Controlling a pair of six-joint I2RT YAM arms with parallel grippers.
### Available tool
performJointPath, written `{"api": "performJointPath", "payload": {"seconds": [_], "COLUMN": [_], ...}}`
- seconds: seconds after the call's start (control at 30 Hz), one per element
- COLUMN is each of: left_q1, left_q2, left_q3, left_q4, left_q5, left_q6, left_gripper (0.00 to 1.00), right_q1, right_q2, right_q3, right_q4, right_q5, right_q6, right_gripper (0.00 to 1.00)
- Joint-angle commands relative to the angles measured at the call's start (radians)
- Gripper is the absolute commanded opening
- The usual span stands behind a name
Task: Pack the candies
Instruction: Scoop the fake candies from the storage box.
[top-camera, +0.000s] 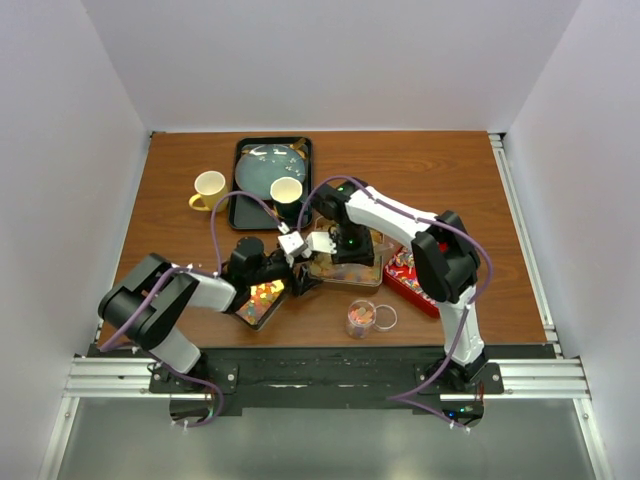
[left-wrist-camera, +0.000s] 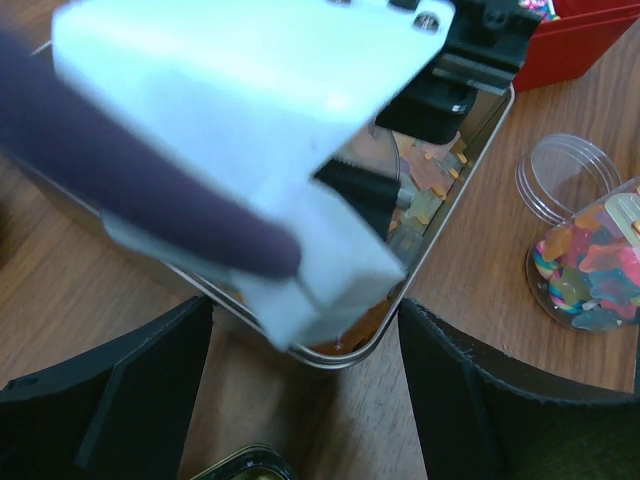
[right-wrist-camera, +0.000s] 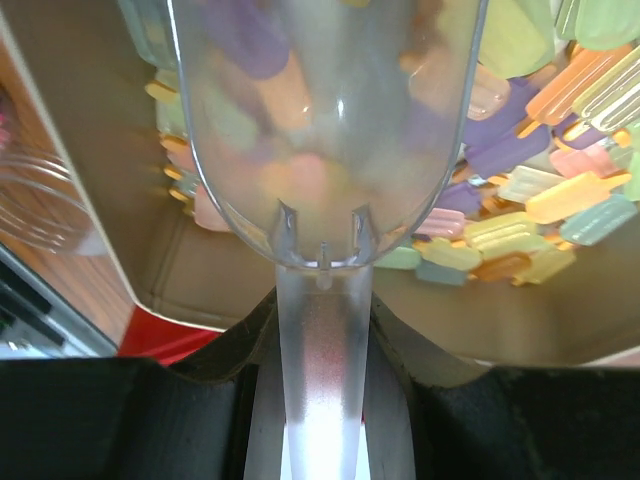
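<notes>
The right claw (right-wrist-camera: 320, 350) is squeezed tight on the handle of a clear scoop (right-wrist-camera: 325, 130). The scoop's bowl is over the pastel candies (right-wrist-camera: 560, 200) lying in a shiny metal tray (right-wrist-camera: 210, 285), close to its side wall. The left claw (left-wrist-camera: 305, 400) is wide apart and holds nothing. It hangs by the tray's round corner. A jar (left-wrist-camera: 590, 265) with more candies stands near that edge, with a strip of bare table (left-wrist-camera: 480, 260) between. A red box (left-wrist-camera: 590, 40) sits past the tray's far end.

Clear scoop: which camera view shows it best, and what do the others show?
Right wrist: the scoop fills the frame, its handle in the shut right end effector, bowl over pastel candies. In the left wrist view the right arm largely hides it; top external shows nothing clear of it.
</notes>
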Motion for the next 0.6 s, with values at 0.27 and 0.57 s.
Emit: {"api": "performJointPath", "payload": {"seconds": [0.27,0.57], "left_q1": [0.038,0.127], "left_q2": [-0.157,-0.266], "left_q3": [0.197,0.348], "left_q4": [-0.545,-1.024], "left_q5": [0.160,0.254], "left_q6": [0.185,0.331], "left_gripper": [0.84,0.86], "right_q1": [-0.116,-0.155], "right_q2": [-0.219,-0.306], "right_q3": [-0.239,-0.391], "right_q4": [0.307,0.459], "right_q5": [-0.488,-0.524], "right_q6": [-0.079,-0.011], "right_gripper": [0.00,0.00]}}
